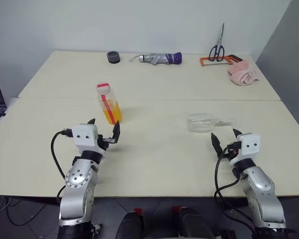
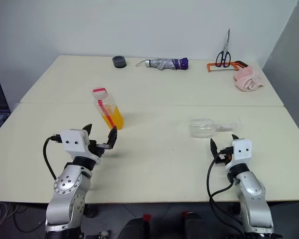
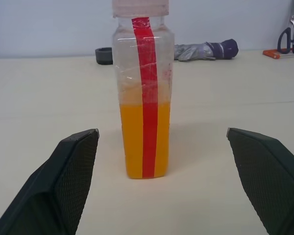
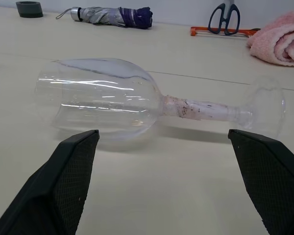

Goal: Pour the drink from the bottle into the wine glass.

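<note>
A small squarish clear plastic bottle [image 1: 108, 104] stands upright on the smooth cream tabletop [image 1: 159, 149], its white cap red on top and a red strip running down its face; the orange-yellow drink [image 1: 111, 114] fills roughly its lower half. The left claw [image 1: 103, 130] hovers near the bottle at the bottle's 6 o'clock, its two black, finely textured fingers [image 3: 71, 169] spread wide with nothing between them, the bottle framed in the gap but untouched.

At the bottle's 3 o'clock, well apart from it, the clear wine glass [image 1: 205, 122] lies on its side on the tabletop, rounded bowl toward the bottle, round foot pointing away, a pale smudged band around its stem. The right claw [image 1: 224, 137] sits just short of the glass, at its 6 o'clock, fingers likewise fully parted and empty.

Along the tabletop's far edge, from 11 o'clock round to 1 o'clock as seen from the head cameras, lie a dark squat ring-shaped object [image 1: 113, 57], a folded grey umbrella [image 1: 159, 58] with a purple end, an orange-framed hacksaw [image 1: 220, 60] with black-handled scissors [image 1: 218, 46] propped above it against the white wall, and a crumpled fluffy pink towel [image 1: 243, 74]. A seam crosses the tabletop just behind the bottle.
</note>
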